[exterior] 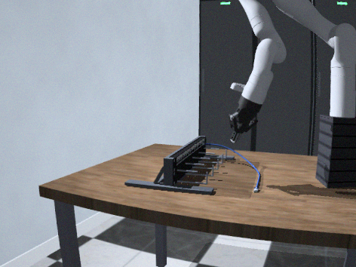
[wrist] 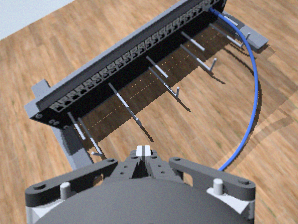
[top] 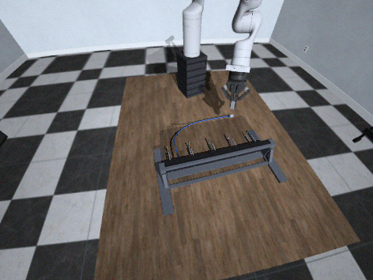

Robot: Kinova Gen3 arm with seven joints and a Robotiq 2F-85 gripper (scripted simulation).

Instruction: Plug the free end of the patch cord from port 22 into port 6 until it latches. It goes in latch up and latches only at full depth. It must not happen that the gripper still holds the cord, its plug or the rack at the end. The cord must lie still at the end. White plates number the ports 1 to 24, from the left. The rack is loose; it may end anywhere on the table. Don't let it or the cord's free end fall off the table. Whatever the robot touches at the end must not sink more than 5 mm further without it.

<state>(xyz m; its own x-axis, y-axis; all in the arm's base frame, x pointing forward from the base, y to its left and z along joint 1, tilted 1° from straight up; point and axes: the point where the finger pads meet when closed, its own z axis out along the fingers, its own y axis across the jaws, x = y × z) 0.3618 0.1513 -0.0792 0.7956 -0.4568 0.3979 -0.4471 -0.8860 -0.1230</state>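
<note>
Pincer (exterior: 234,139) raised, fingers fully closed, empty; cord's free plug (exterior: 256,189) on table (exterior: 113,196) below; rack (top: 215,155) beyond.

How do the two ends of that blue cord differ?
The plugged end sits in the rack, raised off the table; the free end lies flat on the wood. The plugged end is fixed in place; the free end is loose, and nothing holds it: the fingers hang shut and empty above it. Both belong to the same blue cord.
</note>
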